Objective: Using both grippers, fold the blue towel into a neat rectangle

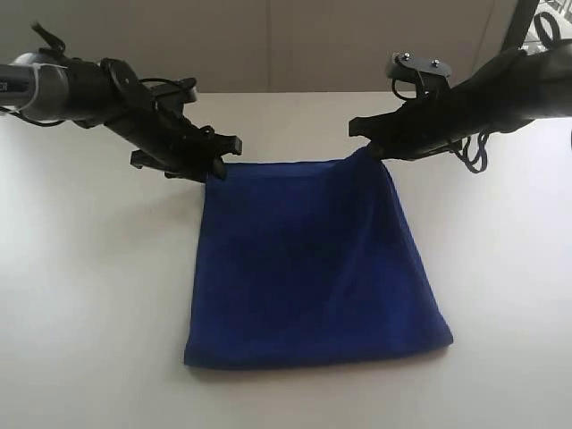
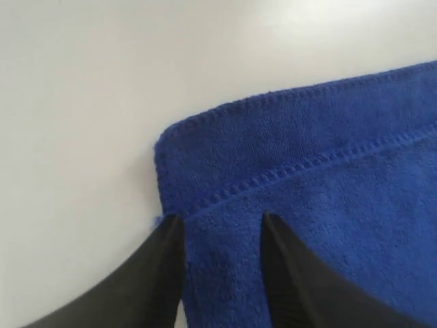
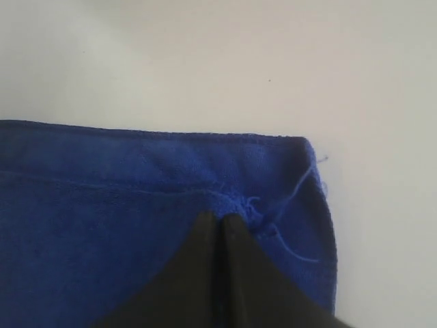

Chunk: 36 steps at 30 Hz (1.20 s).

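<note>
The blue towel lies doubled over on the white table, its fold line at the near side and its stitched edges at the far side. My left gripper hovers at the far left corner. It is open, its two fingers spread over flat cloth with one fingertip at the side edge. My right gripper is at the far right corner, shut on a pinch of the towel, which rises slightly there. Loose threads trail beside the right gripper. No white label shows.
The white table spreads bare on both sides of the towel and in front of it. Its far edge meets a pale wall. A black-and-white patterned object sits at the top right corner, behind the right arm.
</note>
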### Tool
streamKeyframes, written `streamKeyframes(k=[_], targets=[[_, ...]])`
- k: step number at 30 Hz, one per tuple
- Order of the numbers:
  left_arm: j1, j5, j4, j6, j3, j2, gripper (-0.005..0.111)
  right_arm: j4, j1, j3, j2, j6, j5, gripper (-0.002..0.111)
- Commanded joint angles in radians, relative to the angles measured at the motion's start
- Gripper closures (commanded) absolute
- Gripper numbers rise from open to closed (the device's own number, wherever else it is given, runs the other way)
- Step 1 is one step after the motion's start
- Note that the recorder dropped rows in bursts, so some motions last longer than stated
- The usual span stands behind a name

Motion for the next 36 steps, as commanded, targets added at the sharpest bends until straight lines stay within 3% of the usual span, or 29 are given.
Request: streamKeyframes(k=[1,24,25,27,29,30,36], targets=[[0.0,-0.026,-0.008,0.003,-0.003,-0.003,0.063,0.0,-0.002,-0.004,-0.001,-0.012,-0.002,0.108],[0.0,-0.037,-0.006,0.057,-0.003,0.035,0.065,0.0,-0.002,-0.004,-0.001,-0.012,0.009,0.108],[0.0,-0.037,-0.006,0.062,-0.003,0.035,0.067,0.0,-0.002,-0.004,-0.001,-0.012,0.009,0.108],[0.0,-0.032,-0.006,0.077,-0.003,0.035,0.081,0.0,-0.002,-0.004,-0.001,-0.012,0.009,0.108],[0.0,-0.031,-0.006,0.082,-0.003,0.035,0.103,0.0,-0.002,-0.004,-0.001,-0.012,0.009,0.108],[0.0,-0.031,-0.006,0.089,-0.003,0.035,0.106,0.0,-0.002,-0.004,-0.001,-0.012,0.009,0.108],[0.0,-0.017,-0.006,0.115,-0.003,0.029,0.107,0.0,-0.002,-0.004,-0.001,-0.012,0.009,0.108]])
